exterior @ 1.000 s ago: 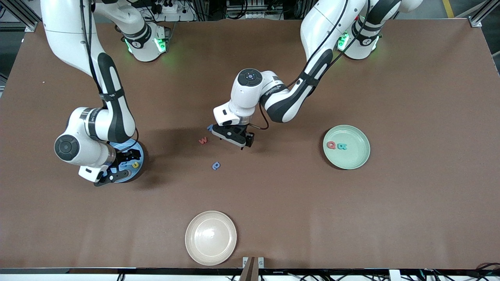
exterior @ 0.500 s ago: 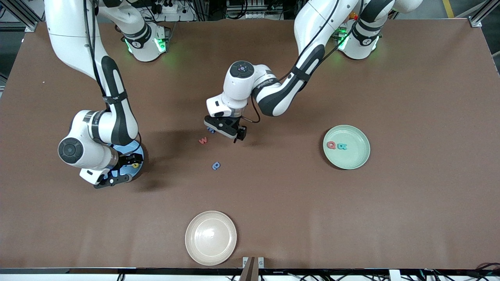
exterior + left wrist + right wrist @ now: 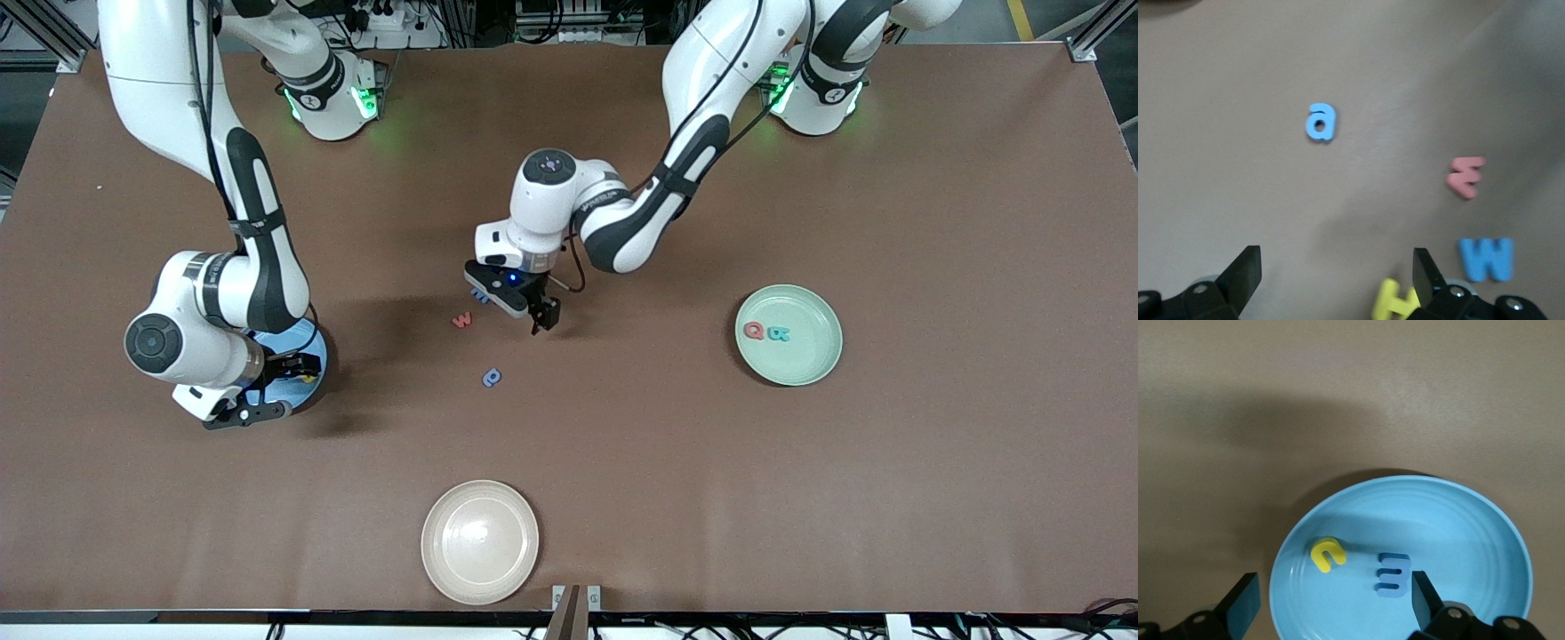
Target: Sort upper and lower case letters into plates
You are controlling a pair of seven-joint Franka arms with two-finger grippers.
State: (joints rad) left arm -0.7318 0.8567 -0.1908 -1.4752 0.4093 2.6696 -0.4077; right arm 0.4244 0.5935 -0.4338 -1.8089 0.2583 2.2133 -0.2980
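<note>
My left gripper point(image 3: 523, 308) hangs mid-frame over loose letters, fingers wide, empty. The blue W point(image 3: 1485, 259) and yellow H point(image 3: 1395, 301) are closest; I think it drops next. My right gripper point(image 3: 267, 384) waits, wide and empty, over the blue plate point(image 3: 1485, 520).

The table point(image 3: 933, 489) is plain brown. A blue plate point(image 3: 1485, 520) holds a yellow letter point(image 3: 1327, 554) and a blue letter point(image 3: 1394, 574). The mint green plate point(image 3: 813, 356) carries a red letter point(image 3: 754, 331) and a teal one point(image 3: 779, 334). Loose on the table lie a blue a point(image 3: 1320, 122), a red w point(image 3: 1465, 177), a blue W point(image 3: 1485, 258) and a yellow letter point(image 3: 1395, 301). The third plate point(image 3: 480, 542) is cream-white
</note>
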